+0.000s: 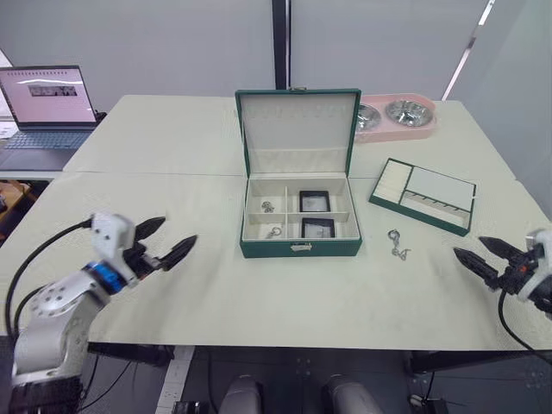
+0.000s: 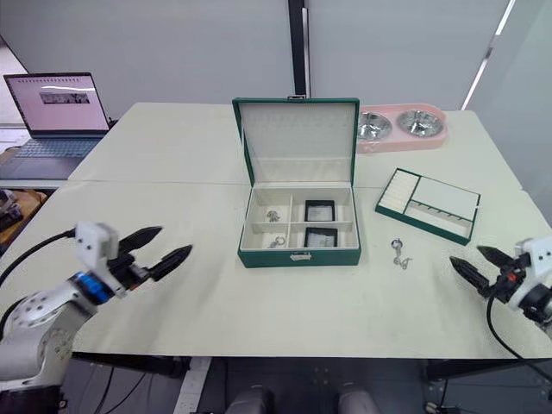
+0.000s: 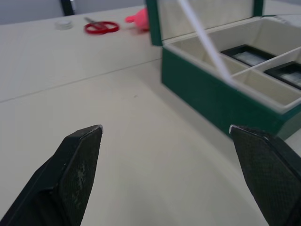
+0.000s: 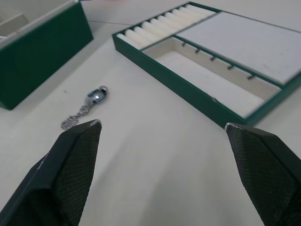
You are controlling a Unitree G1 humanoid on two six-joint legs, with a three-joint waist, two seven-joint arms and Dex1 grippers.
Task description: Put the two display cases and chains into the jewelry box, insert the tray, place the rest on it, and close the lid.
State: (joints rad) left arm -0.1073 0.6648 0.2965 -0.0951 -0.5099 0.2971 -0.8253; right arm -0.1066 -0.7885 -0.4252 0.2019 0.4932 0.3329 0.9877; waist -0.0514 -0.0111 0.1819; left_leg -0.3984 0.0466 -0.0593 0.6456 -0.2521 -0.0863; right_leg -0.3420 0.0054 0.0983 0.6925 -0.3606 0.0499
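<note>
Standing open ahead of both grippers, the jewelry box (image 1: 299, 216) is the largest thing on the table (image 1: 172, 172), its lid (image 1: 298, 129) upright at the far side. It lies forward and to the right of the left gripper (image 1: 169, 242), and forward and to the left of the right gripper (image 1: 479, 256).

Both display cases (image 1: 315, 201) already sit in the box's right-hand compartments, one behind the other, and two chains (image 1: 268, 206) lie in the left-hand ones. So the next stage, as I judge it, is inserting the tray (image 1: 423, 195), which rests on the table just ahead of the right gripper and a little to its left.

The last chain (image 1: 398, 246) lies loose on the table, left of the right gripper, between it and the box.

Each gripper hangs empty with its fingers spread wide apart.

Risks from here:
- The tray is shallow and wide; pinched at one rim, it may tilt and catch on the box's wall or dividers.
- Lowered askew, it could jam or press on the cases.
- The loose chain is thin and flat on the table, so fingertips may slide over it or push it away.

A laptop (image 1: 50, 110) far left of the left gripper shows a screen too small to read; no brand or writing is legible anywhere.
</note>
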